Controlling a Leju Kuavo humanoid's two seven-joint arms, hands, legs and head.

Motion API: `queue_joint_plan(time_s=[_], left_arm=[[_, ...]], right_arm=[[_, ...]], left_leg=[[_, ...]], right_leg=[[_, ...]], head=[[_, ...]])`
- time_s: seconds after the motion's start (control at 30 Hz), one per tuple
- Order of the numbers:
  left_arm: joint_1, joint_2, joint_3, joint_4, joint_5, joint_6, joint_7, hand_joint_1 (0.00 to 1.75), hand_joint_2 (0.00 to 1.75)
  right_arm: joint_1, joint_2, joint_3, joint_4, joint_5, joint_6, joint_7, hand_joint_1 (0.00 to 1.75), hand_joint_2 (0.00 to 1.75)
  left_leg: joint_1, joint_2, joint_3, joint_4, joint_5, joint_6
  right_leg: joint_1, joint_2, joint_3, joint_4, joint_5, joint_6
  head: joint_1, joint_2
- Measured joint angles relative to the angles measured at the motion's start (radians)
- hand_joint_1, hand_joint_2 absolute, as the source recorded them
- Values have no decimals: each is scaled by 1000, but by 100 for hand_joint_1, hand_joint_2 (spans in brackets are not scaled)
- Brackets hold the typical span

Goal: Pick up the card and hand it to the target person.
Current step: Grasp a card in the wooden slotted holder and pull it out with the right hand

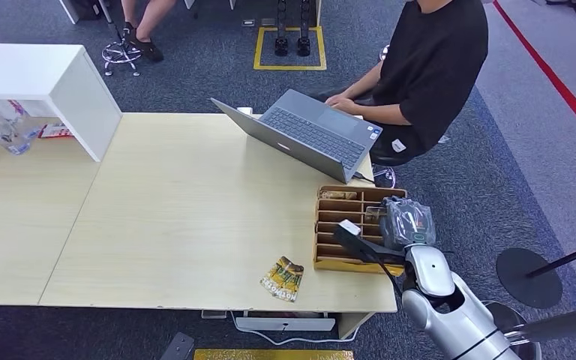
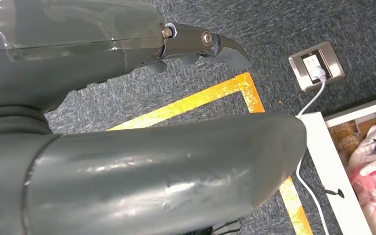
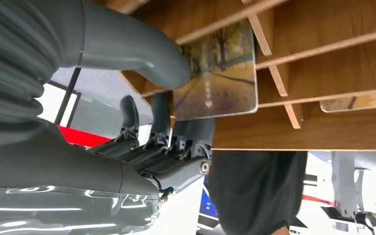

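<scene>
The card (image 3: 218, 73) is pinched between thumb and fingers of the right robot hand (image 3: 176, 105), partly inside the wooden slotted rack (image 1: 328, 262) on the table (image 1: 180, 217). Grasp appears made; withdrawal and handover to the seated person (image 1: 431, 67) beyond the rack remain. The left robot hand (image 2: 196, 46) hangs over carpet, holding nothing, fingers extended.

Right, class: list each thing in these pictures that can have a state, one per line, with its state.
laptop: lid open, a person sitting by it.
card: pinched by the right hand, still at the wooden rack.
left hand: holds nothing, hanging over the floor.
snack packet: lying flat near the table edge.
floor socket: cable plugged in.
</scene>
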Motion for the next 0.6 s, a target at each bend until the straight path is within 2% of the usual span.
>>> queue_joint_plan(time_s=[0.6], left_arm=[[0, -6, 0, 0, -1, 0, 0, 0, 0]], right_arm=[[-7, 7, 0, 10, 7, -9, 2, 128, 175]], left_leg=[[0, 0, 0, 0, 0, 0]], right_leg=[[0, 0, 0, 0, 0, 0]], head=[[0, 0]])
